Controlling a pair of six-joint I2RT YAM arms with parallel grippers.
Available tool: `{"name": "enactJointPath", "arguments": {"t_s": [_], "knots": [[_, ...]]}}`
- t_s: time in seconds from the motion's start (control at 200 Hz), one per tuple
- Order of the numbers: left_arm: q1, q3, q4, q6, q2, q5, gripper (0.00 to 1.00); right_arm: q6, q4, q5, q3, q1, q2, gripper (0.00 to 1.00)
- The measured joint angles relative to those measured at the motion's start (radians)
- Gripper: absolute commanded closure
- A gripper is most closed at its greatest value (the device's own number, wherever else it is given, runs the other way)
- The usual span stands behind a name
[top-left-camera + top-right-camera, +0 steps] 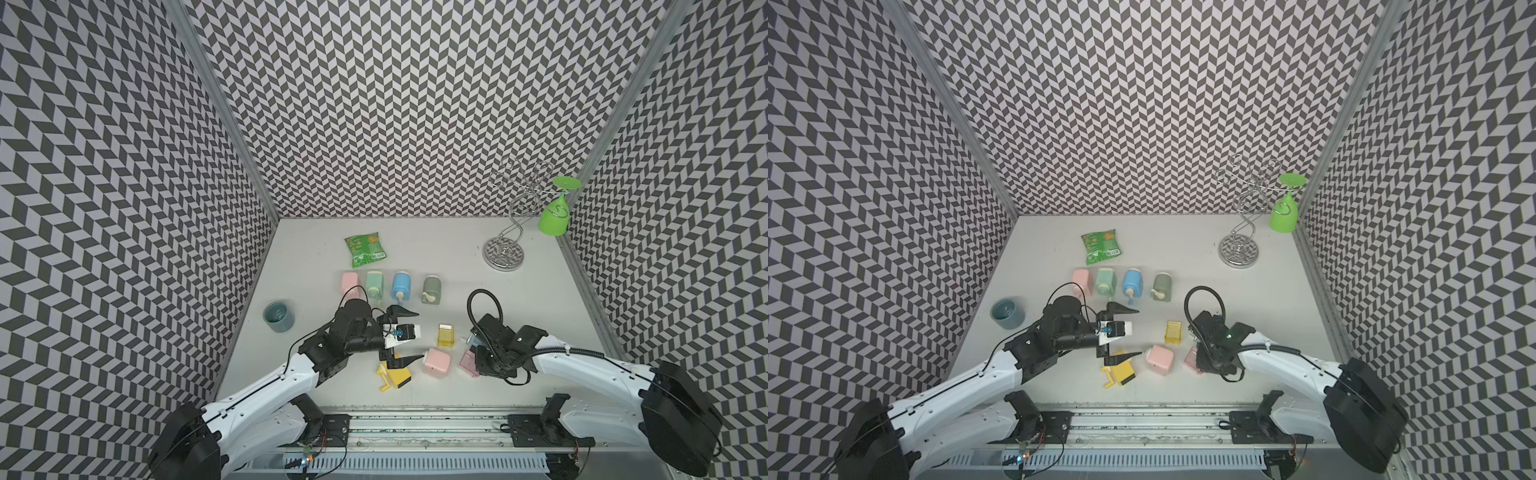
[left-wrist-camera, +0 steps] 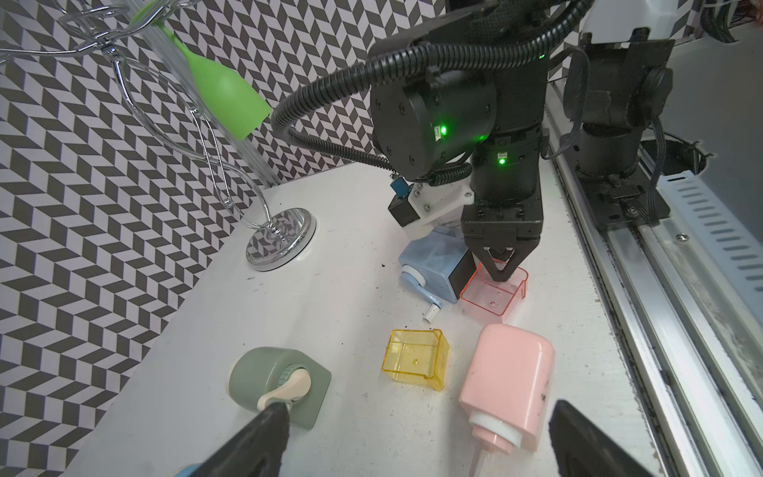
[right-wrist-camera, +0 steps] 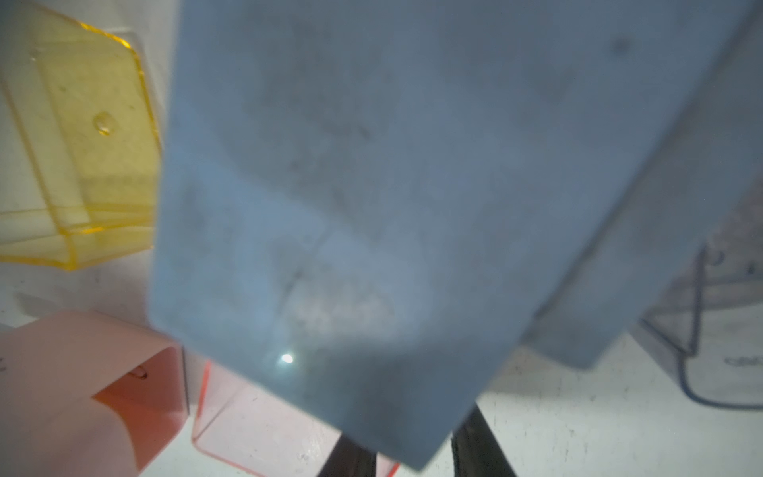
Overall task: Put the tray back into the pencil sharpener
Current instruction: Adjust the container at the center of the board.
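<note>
A: Surface and room first, please.

B: A white bench (image 1: 415, 232), boxed in by black-and-white chevron-patterned walls (image 1: 415, 104).

A: Where is the tray?

B: The clear pink plastic tray (image 2: 491, 299) sits open side up near the bench's front edge, right of the middle, just beside a pale blue crank sharpener (image 2: 433, 264). A pink box-shaped pencil sharpener (image 1: 437, 362) lies near it, toward the middle.

A: Arms?

B: The right arm bends steeply down; the right gripper (image 2: 501, 276) has its jaws drawn nearly together on the tray's wall. The left gripper (image 1: 419, 334) reaches level toward the pink sharpener, jaws fully spread, holding nothing.
</note>
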Motion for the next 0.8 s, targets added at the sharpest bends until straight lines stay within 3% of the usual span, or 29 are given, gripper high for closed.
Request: {"name": "enactJointPath", "arguments": {"t_s": [0.391,0.561,0.796], "knots": [[-0.015,0.002,-0.004,-0.002,0.002,-0.072,0.00,-0.050,0.058,-0.027,0.002,0.000,0.032,0.88],[-0.025,0.011,-0.028,-0.002,0.007,-0.089,0.00,-0.063,0.061,-0.032,0.016,0.000,0.045,0.86],[-0.107,0.097,-0.129,0.068,0.086,-0.095,0.00,-0.071,0.064,-0.034,0.034,0.000,0.046,0.77]]}}
